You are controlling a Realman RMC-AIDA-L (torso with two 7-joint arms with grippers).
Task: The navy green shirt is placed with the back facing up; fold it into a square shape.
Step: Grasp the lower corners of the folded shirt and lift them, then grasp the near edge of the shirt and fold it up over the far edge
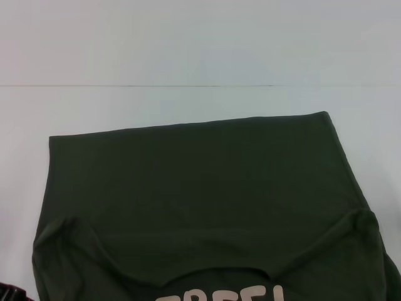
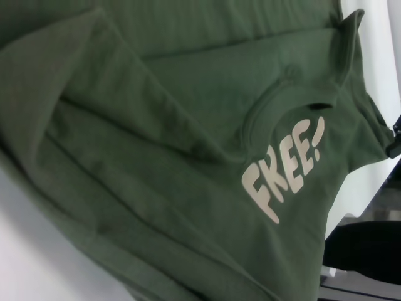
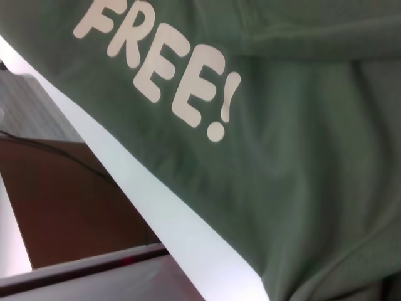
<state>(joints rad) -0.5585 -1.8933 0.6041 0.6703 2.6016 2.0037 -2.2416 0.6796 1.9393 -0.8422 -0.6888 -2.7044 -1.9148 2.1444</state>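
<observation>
The shirt (image 1: 200,188) lies spread on the white tabletop (image 1: 188,56), sides folded in, lettering near the robot. Neither gripper shows, so the state of their fingers cannot be told.

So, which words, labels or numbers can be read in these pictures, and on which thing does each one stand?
"FREE!" in pale rounded letters, printed on the navy green shirt just below its curved neckline; it is clear in both wrist views.
In the head view only the tops of these letters show at the picture's lower edge, too cut off to read there.
No other text, label or number can be seen.
</observation>
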